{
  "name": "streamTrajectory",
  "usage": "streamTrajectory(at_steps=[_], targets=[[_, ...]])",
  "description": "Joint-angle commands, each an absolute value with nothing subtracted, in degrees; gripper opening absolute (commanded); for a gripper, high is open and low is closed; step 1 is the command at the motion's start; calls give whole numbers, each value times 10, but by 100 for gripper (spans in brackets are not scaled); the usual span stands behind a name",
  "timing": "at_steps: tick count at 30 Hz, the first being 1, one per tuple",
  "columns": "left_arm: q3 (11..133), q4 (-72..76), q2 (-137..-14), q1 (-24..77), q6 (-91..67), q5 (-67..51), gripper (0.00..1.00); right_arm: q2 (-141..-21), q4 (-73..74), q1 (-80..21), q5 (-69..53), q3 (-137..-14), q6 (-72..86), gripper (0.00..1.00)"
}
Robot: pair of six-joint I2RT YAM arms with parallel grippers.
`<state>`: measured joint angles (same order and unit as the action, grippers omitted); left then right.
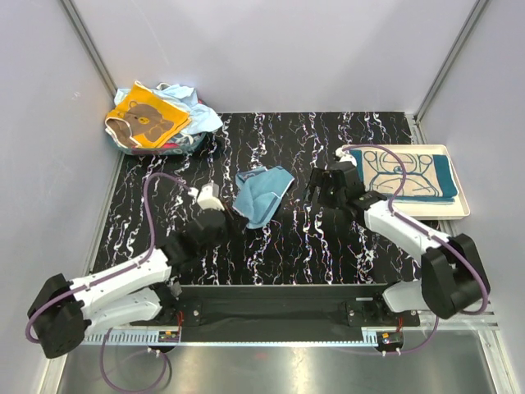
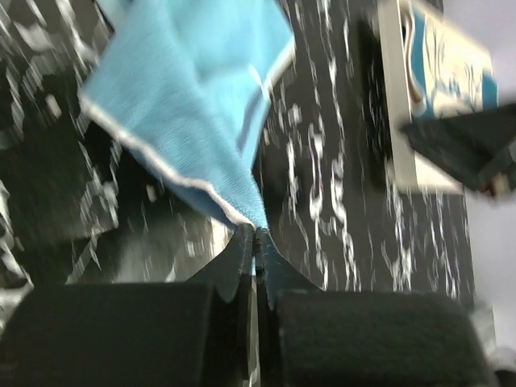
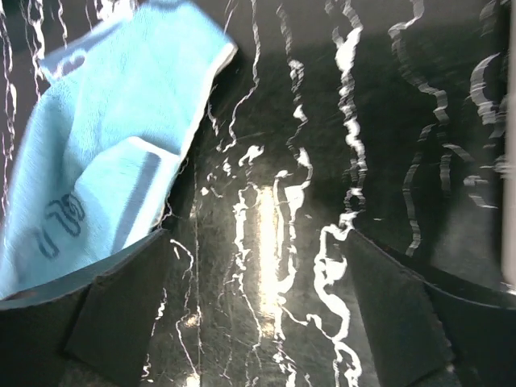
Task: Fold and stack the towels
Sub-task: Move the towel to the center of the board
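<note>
My left jaws are pinched tight on a corner of the light blue towel (image 2: pixel 185 105), which spreads out ahead of them over the bench (image 1: pixel 328 238). My right jaws stand wide apart, holding nothing, low over the bench with that towel's edge just beside them. The teal towel (image 1: pixel 431 176) lies in a tray (image 1: pixel 443 209) to the right of my right jaws; the bear towel (image 1: pixel 148 119) sits far beyond my left.

The left arm (image 1: pixel 123 283) is reaching forward, left fingers (image 2: pixel 230 262) pressing shut; the right arm (image 1: pixel 402 230) is stretching inward, right fingers (image 3: pixel 121 322) standing wide.
</note>
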<state>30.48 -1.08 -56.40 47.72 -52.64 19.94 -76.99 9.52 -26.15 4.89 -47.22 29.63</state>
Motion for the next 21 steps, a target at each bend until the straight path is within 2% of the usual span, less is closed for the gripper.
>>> streamTrajectory(at_steps=[1,8,11,12,14,21], targets=[[273,-19,-521,507,-590,184,0,-799,34,-270,1,-467,322,94],[242,-103,-492,510,-628,214,0,-876,-18,-329,-25,-503,340,86],[246,-136,-469,510,-628,229,0,-928,-30,-339,-36,-523,344,79],[248,-146,-466,511,-627,235,0,-936,-46,-340,-42,-524,347,71],[251,-159,-460,511,-621,243,0,-957,-57,-344,-49,-525,348,62],[254,-168,-458,511,-621,241,0,-986,-112,-359,-65,-512,343,58]])
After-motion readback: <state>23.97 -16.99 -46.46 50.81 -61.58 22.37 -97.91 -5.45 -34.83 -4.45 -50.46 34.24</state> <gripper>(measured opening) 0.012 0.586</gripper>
